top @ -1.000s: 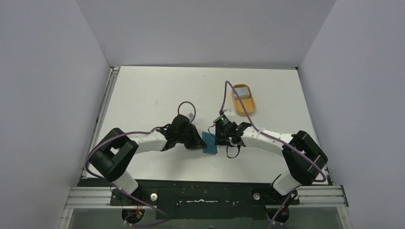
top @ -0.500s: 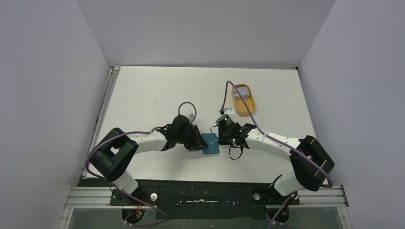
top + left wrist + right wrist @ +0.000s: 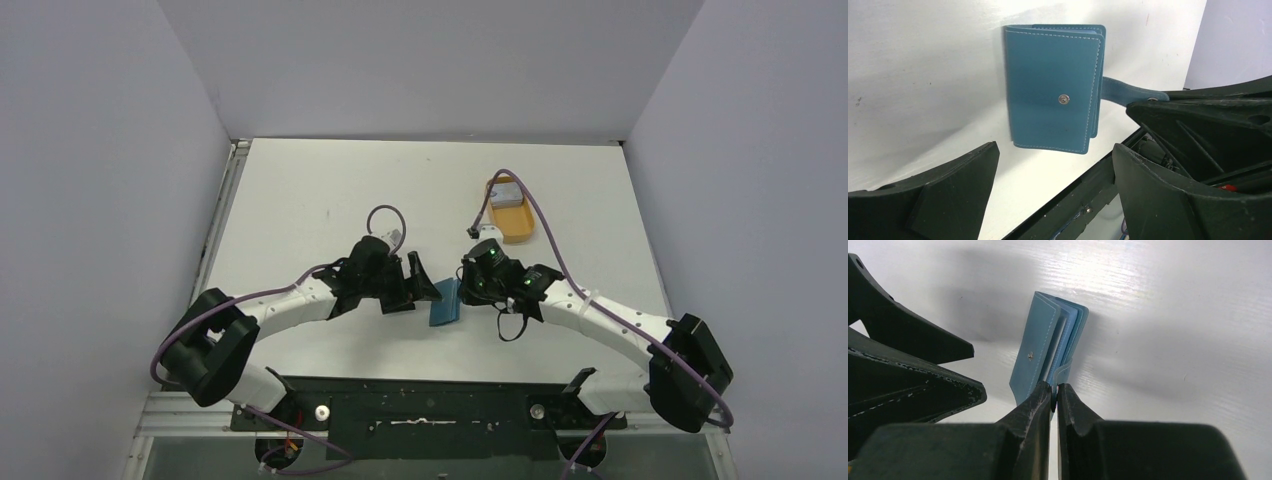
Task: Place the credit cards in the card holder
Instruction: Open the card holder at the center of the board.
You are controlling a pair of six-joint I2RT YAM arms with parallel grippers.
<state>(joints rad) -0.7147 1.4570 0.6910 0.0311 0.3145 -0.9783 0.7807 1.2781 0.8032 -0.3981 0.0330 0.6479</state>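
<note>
Teal-blue and stitched in pale thread, the card holder (image 3: pixel 444 302) is sitting near the front middle of the white table (image 3: pixel 300 200), directly between the 2 grippers. It is folded but unsnapped: its covers are gaping slightly, with pale inner leaves showing between them in the right wrist view, and the snap stud (image 3: pixel 1063 99) is facing the left wrist camera. Its tab (image 3: pixel 1128 92) is sticking out sideways toward the right arm. The right gripper (image 3: pixel 1054 387) is pinching that tab, its fingers pressed almost together on the thin strap. The left gripper (image 3: pixel 422 282) is hovering just beside the holder's opposite face with its fingers spread wide, touching nothing. The holder is not lying flat on the table but being tilted up by the tab. Well behind the right gripper, an orange tray (image 3: pixel 515 232) is holding the grey credit cards (image 3: pixel 501 193), with the purple cable (image 3: pixel 545 230) passing over it.
</note>
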